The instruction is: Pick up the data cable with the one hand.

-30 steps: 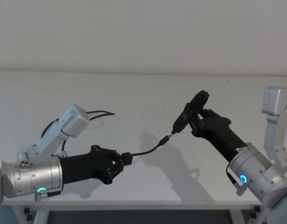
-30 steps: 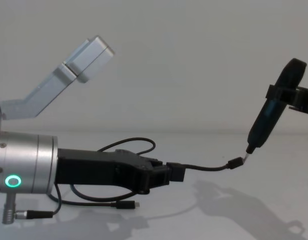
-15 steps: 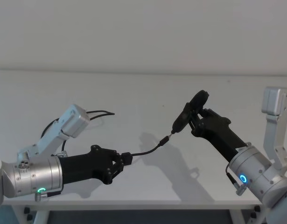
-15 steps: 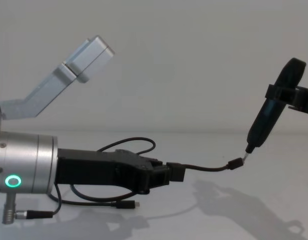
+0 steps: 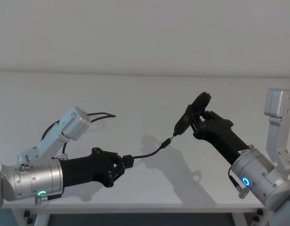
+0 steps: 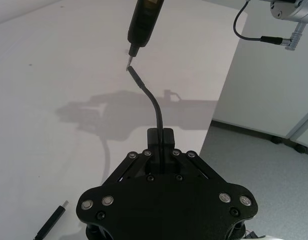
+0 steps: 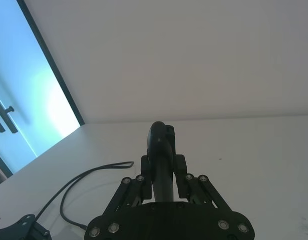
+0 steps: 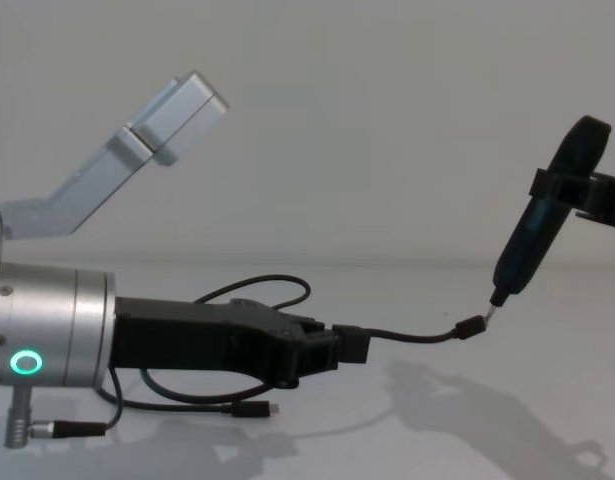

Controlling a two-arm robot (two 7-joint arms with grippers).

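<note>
Left gripper (image 5: 122, 162), head view: fingers pinched on the black data cable near its end, held above the white bench (image 5: 135, 94) toward its near edge, left of middle. From the fingertips the cable's end part (image 5: 147, 153) curves up and right to a small end connector (image 5: 167, 141). Right gripper (image 5: 197, 121) comes in from the near right corner, clamped on a dark pen-shaped tool (image 5: 189, 115); the tool's thin tip meets the cable's end connector. Rest of the data cable (image 5: 95, 114) lies on the bench behind the left arm, toward the left edge, partly hidden by the arm's silver link.

Left wrist view: left gripper (image 6: 161, 152) closed on the data cable (image 6: 161, 137); its end rises to the pen tool (image 6: 145, 20), tip touching the connector. A silver-tipped plug of the data cable (image 6: 53, 220) rests on the bench beside the gripper body.

Right wrist view: right gripper (image 7: 163, 167) shut on the pen tool (image 7: 160, 155), which stands between its fingers. Data cable (image 7: 86, 182) loops flat on the bench beyond, apart from this gripper.

Chest view: left gripper (image 8: 322, 350) reaches in from the left edge, holding the data cable's end part clear of the bench; it (image 8: 417, 335) runs right to the pen tool (image 8: 532, 245). Rest of the data cable (image 8: 257, 290) loops behind and beneath the left arm, one plug lying on the bench under it.
</note>
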